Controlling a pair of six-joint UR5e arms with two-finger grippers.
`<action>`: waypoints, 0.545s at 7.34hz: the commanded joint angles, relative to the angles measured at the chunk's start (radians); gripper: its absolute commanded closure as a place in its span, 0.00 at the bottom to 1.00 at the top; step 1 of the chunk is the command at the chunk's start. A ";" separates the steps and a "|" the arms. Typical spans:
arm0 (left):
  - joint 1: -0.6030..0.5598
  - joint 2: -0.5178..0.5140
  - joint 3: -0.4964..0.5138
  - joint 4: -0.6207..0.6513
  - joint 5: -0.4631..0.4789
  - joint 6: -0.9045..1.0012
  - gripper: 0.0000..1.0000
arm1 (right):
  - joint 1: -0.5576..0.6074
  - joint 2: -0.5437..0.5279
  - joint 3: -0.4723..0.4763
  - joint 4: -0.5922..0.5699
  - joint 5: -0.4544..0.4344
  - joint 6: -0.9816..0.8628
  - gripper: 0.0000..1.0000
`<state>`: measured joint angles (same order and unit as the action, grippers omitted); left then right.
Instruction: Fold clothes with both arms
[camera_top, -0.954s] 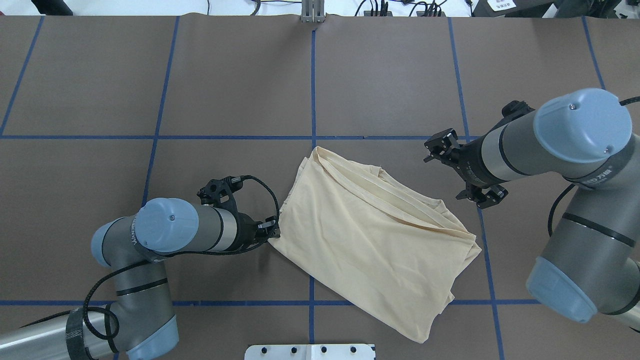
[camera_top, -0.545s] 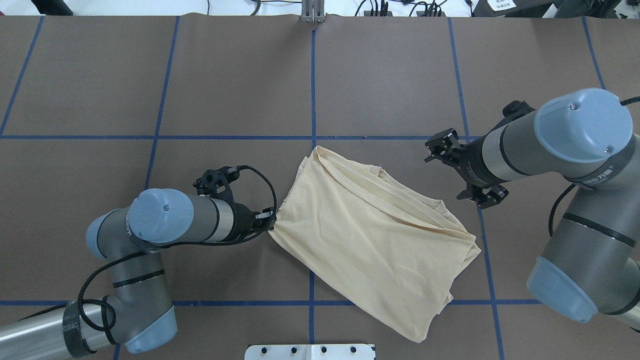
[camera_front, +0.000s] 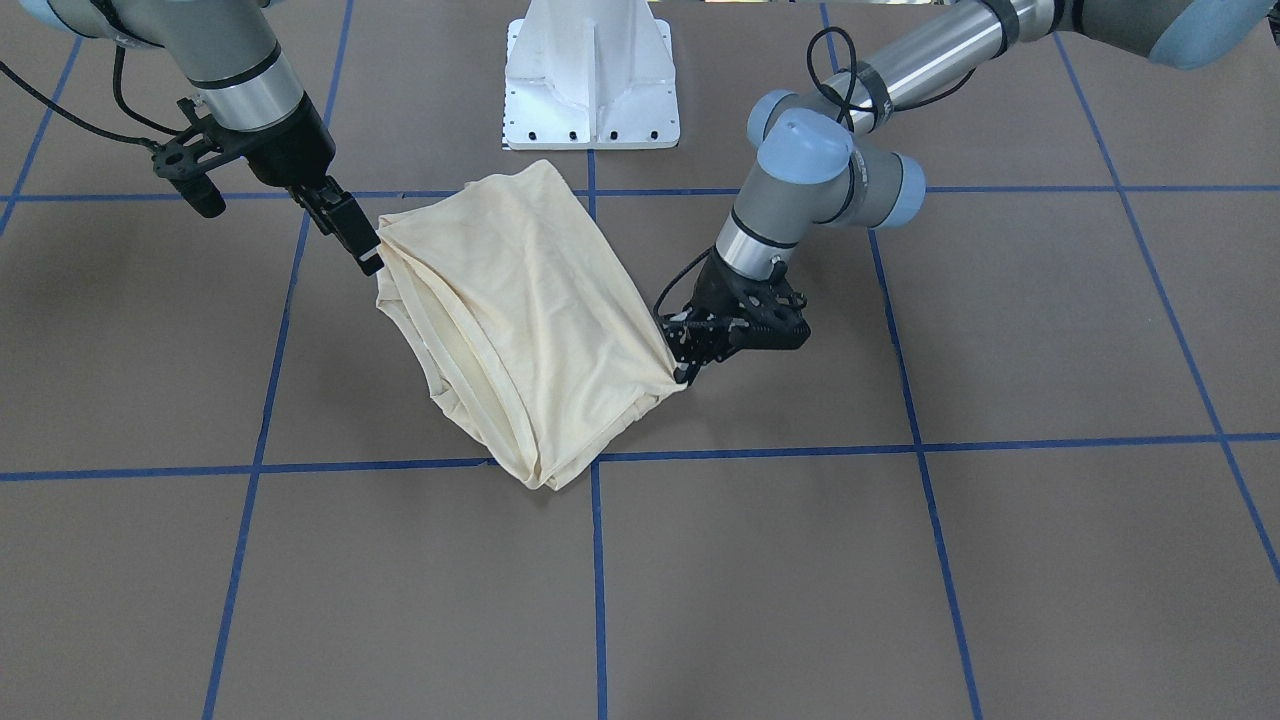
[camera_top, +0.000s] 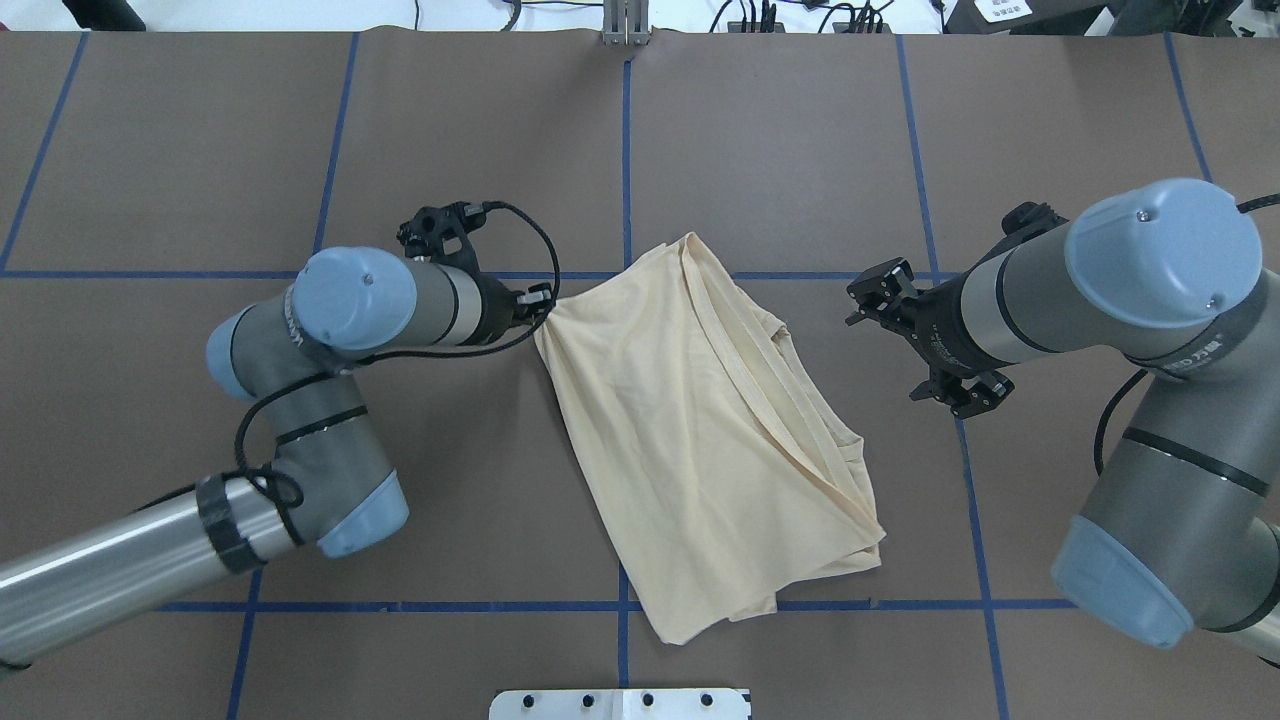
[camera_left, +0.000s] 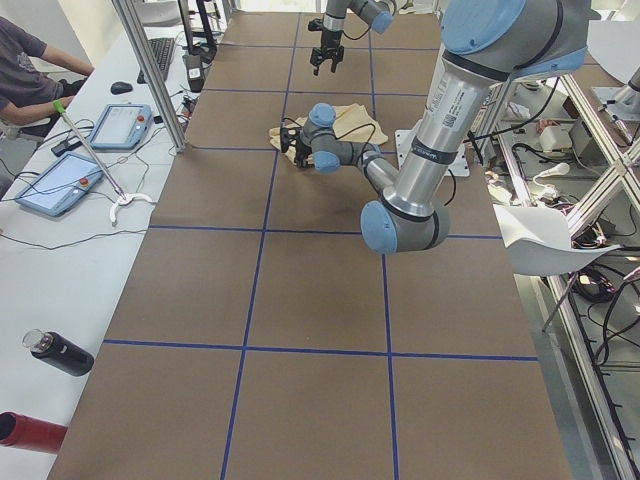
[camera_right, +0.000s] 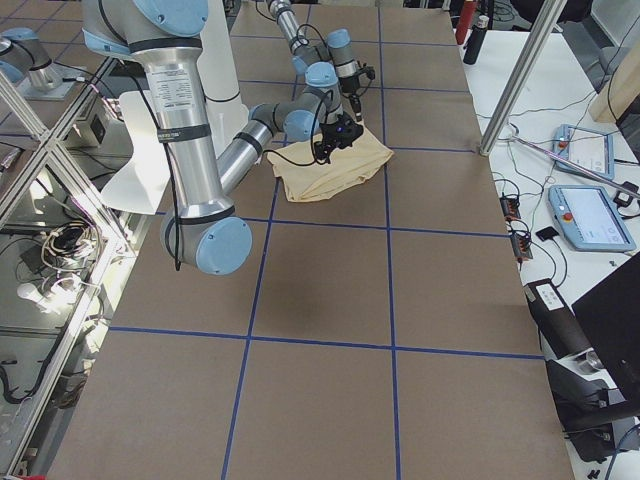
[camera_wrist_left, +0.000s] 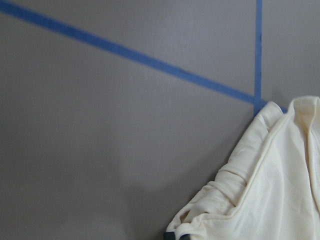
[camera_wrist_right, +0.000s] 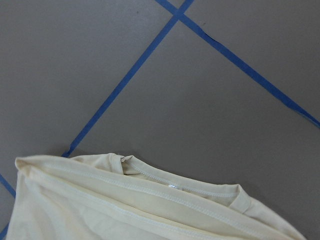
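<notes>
The clothes are one pale cream-yellow shirt, lying folded and slanted across the table's middle. My left gripper is shut on the shirt's corner on the robot's left, low over the table. Its wrist view shows the bunched corner at the bottom edge. My right gripper hangs open above the table, apart from the cloth's right side. Its wrist view looks down on the shirt's stitched hems, with no fingers in frame.
The brown table mat carries a grid of blue tape lines. The white pedestal base stands at the robot's edge. A side bench with tablets, a dark bottle and a seated person runs along the far side.
My left gripper has pulled the shirt corner away from the robot, nearly to the blue cross line. The shirt swung round with it and now lies steeper. The right arm has not moved.
</notes>
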<state>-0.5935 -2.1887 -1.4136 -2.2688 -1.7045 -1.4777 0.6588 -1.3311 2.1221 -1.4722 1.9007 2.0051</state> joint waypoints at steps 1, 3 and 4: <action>-0.125 -0.117 0.244 -0.125 0.000 0.124 1.00 | -0.017 0.035 -0.019 0.001 -0.009 0.009 0.00; -0.141 -0.157 0.301 -0.144 -0.006 0.137 0.36 | -0.069 0.131 -0.097 0.001 -0.034 0.039 0.00; -0.150 -0.167 0.291 -0.135 -0.027 0.138 0.35 | -0.108 0.154 -0.114 0.001 -0.085 0.061 0.00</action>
<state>-0.7310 -2.3377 -1.1285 -2.4039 -1.7135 -1.3455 0.5960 -1.2205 2.0422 -1.4711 1.8646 2.0397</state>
